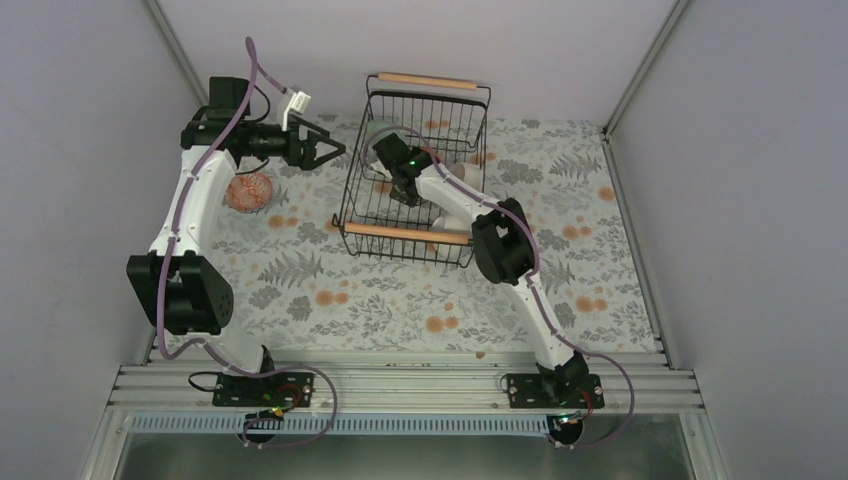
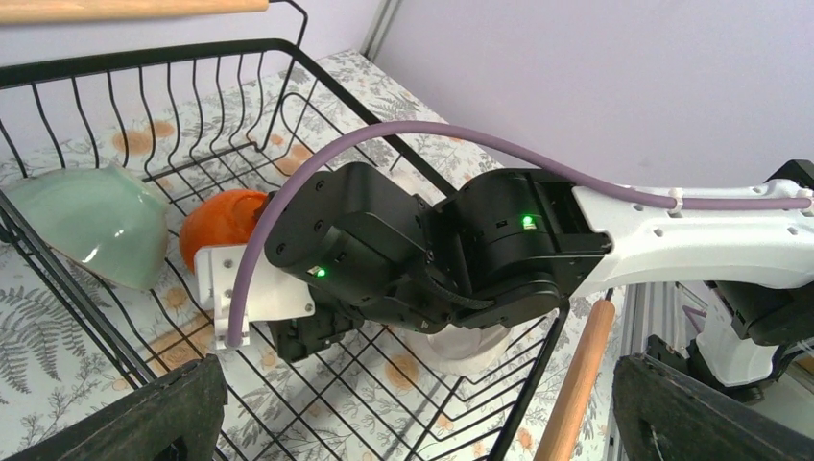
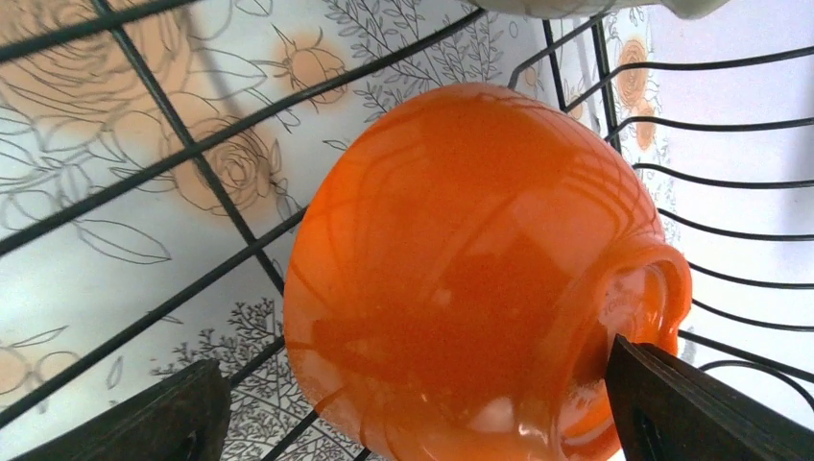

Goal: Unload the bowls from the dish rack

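The black wire dish rack (image 1: 452,103) with wooden handles stands at the table's back centre. In it are a mint-green bowl (image 2: 91,226) on its side, a glossy orange bowl (image 3: 480,259) also on its side, and a white bowl (image 2: 470,344). My right gripper (image 3: 422,427) is down inside the rack, open, with its fingers (image 3: 163,413) on either side of the orange bowl. The right finger is at the bowl's foot. My left gripper (image 1: 325,150) is open and empty, just left of the rack.
A pinkish-orange patterned bowl (image 1: 250,190) sits on the floral tablecloth left of the rack, under my left arm. More white bowls (image 1: 462,175) lie in the rack's right half. Grey walls close in on three sides.
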Available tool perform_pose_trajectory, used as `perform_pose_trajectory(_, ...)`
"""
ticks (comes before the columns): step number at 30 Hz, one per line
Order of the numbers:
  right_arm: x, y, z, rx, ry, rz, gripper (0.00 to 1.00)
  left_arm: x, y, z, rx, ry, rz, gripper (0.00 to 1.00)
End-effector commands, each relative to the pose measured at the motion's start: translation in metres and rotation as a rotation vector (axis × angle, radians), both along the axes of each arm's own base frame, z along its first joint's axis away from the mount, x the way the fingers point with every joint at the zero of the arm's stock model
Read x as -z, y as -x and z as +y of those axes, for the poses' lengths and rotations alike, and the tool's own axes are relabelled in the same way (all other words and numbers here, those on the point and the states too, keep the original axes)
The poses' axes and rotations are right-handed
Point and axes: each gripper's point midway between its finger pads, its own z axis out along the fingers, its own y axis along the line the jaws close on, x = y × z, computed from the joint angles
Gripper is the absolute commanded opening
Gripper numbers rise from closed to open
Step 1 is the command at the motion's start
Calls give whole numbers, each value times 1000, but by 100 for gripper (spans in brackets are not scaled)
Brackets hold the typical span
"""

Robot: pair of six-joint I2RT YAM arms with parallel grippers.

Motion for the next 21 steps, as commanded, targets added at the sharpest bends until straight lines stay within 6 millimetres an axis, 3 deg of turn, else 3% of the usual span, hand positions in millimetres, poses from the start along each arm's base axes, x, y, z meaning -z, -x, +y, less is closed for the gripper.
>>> perform_pose_trajectory(1,10,-9,-10,26,83,-60,94,-14,8,0,16,22,-49,100)
perform_pose_trajectory(3,8,-10,-10,29,79,-69,92,-15,8,0,17,22,-50,100)
perform_pose_trajectory(8,0,-13,-10,39,75,-92,73,-14,8,-1,17,24,-48,100)
perform_pose_trajectory(15,-14,-16,-12,48,59,-116,65,-16,8,0,20,28,-50,100)
perform_pose_trajectory(17,-15,-17,-13,50,55,-111,68,-15,8,-1,21,29,-48,100)
perform_pose_trajectory(19,-10,-13,-12,39,48,-75,83,-15,7,0,19,29,-47,100)
perform_pose_trajectory(21,-7,-11,-11,36,42,-64,85,-15,8,0,20,29,-45,100)
